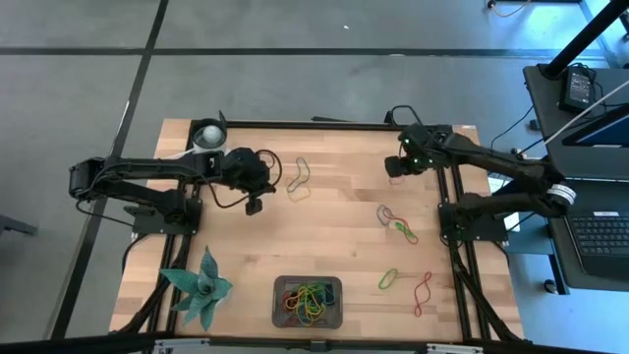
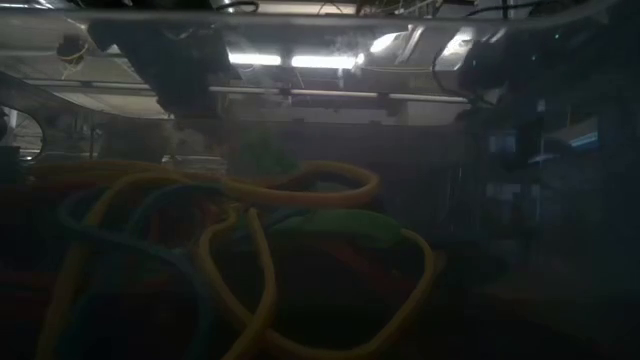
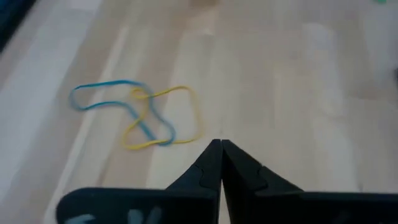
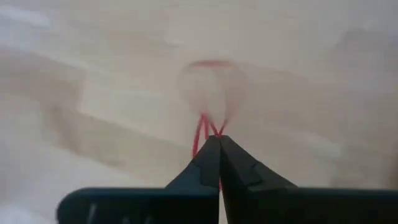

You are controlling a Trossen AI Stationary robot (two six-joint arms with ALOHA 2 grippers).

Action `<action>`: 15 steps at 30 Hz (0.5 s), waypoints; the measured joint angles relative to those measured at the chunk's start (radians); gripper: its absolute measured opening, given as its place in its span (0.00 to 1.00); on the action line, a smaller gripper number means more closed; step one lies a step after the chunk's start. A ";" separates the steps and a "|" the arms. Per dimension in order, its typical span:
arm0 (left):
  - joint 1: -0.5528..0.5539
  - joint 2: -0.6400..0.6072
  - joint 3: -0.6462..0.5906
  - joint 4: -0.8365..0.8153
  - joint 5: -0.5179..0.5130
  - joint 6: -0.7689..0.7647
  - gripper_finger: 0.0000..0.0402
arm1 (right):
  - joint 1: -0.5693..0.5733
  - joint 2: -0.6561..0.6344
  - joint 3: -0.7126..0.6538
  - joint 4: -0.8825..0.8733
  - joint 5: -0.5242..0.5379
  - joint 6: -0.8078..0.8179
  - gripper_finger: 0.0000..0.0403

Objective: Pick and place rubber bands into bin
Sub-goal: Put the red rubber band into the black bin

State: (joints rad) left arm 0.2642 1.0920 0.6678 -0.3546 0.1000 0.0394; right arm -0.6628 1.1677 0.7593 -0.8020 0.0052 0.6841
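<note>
while right gripper (image 4: 219, 138) pinches red band (image 4: 211, 93), left gripper (image 3: 221, 144) closed

bins: 1 (image 1: 279, 317) | arms: 2 | cups: 1 (image 1: 208, 135) | plants: 1 (image 1: 200, 288)

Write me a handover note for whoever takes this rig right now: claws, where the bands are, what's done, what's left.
Left claw: shut and empty, pointing at the blue and yellow pair on the table's far left part.
Right claw: shut on a held red band, lifted near the far right corner, not yet at the bin.
Bin: at the near edge, middle, with a heap of binned bands inside.
Left to do: drop the held band in the bin, then collect the blue and yellow pair, the mixed tangle, the green band and the loose red band.
</note>
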 joint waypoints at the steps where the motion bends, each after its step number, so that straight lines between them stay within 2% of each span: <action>1: 0.000 0.000 0.000 0.000 0.019 0.009 0.01 | 0.023 -0.011 0.000 0.009 0.001 0.028 0.00; 4: 0.000 0.000 0.000 0.006 0.019 0.004 0.01 | 0.093 -0.029 0.000 0.071 0.006 0.110 0.00; 8: -0.001 0.000 0.000 0.019 -0.093 -0.124 0.01 | 0.186 -0.031 0.001 0.210 0.005 0.197 0.00; 11: 0.000 0.000 0.000 0.015 -0.154 -0.143 0.01 | 0.244 -0.028 0.002 0.323 0.012 0.253 0.00; 13: -0.001 0.000 0.000 0.016 -0.110 -0.095 0.01 | 0.273 -0.029 0.002 0.380 0.020 0.280 0.00; 15: -0.002 0.000 0.000 0.015 0.008 -0.012 0.01 | 0.295 -0.029 0.003 0.419 0.024 0.293 0.00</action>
State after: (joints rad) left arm 0.2623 1.0920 0.6678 -0.3393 0.1084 0.0276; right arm -0.3682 1.1389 0.7620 -0.3827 0.0293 0.9774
